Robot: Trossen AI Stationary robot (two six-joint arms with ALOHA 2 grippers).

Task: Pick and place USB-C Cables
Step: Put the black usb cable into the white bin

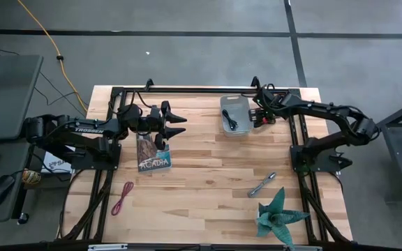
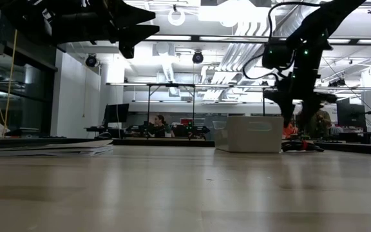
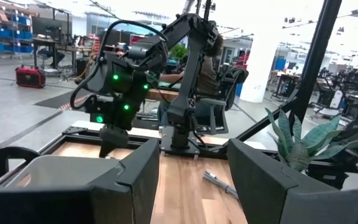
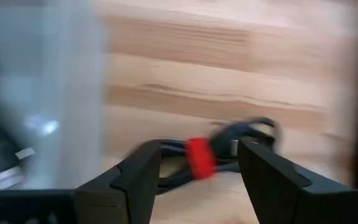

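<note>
Two arms aloft: right jaws (image 4: 197, 171) spread astride the red-and-black cable (image 4: 201, 155), left jaws (image 1: 175, 123) spread over the book (image 1: 153, 153).

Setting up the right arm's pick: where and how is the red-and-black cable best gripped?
Grip the red-and-black cable at its red band, where the strands are bundled, coming straight down: it lies flat beside the bin, and the open right hand straddles that band.

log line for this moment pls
right gripper: open over red-and-black cable beside bin | black cable: in bin | left gripper: open, waiting
</note>
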